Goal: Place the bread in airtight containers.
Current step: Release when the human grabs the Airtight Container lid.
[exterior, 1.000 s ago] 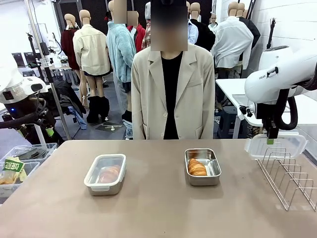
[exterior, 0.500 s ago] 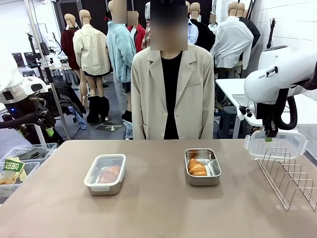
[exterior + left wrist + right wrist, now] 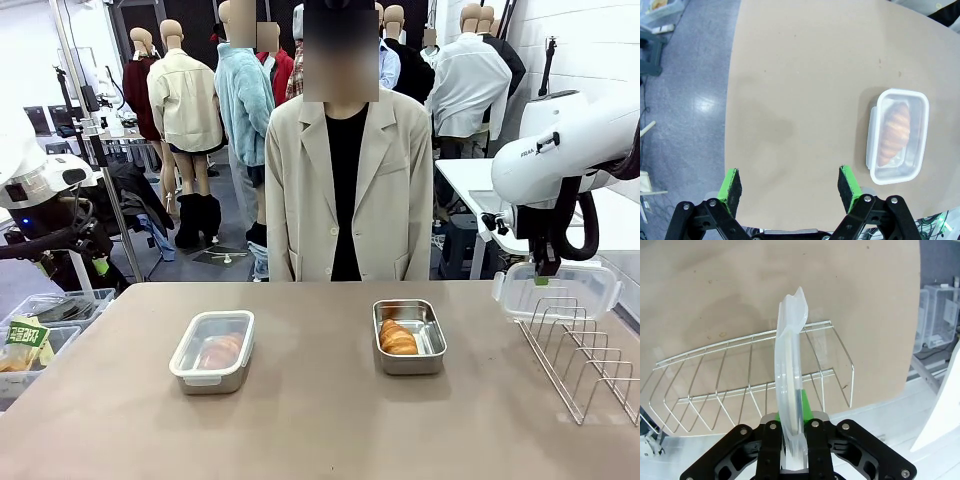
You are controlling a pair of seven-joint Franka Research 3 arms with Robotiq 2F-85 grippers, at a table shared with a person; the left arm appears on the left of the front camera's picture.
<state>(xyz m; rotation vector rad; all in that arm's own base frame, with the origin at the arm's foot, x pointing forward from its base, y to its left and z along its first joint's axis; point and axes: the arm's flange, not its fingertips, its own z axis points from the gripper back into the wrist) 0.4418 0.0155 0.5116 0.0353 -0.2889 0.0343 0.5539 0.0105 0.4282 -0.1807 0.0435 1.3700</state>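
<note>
Two steel containers stand on the table. The left container (image 3: 212, 351) wears a translucent lid over a golden roll (image 3: 893, 133). The right container (image 3: 408, 336) is uncovered with a golden-brown roll (image 3: 397, 337) inside. My right gripper (image 3: 543, 280) is shut on a translucent lid (image 3: 789, 370), holding it on edge in the wire rack (image 3: 585, 352) at the table's right end. My left gripper (image 3: 790, 185) hangs open high over the table's left edge, nothing between its green pads (image 3: 731, 185).
A person in a beige jacket (image 3: 346, 190) stands at the far side of the table, hands out of sight. Clear plastic bins (image 3: 40, 325) sit beside the table on the left. The bare tabletop (image 3: 320, 420) spreads in front of both containers.
My right gripper has closed on the lid in the wire rack. Nothing else has moved.
</note>
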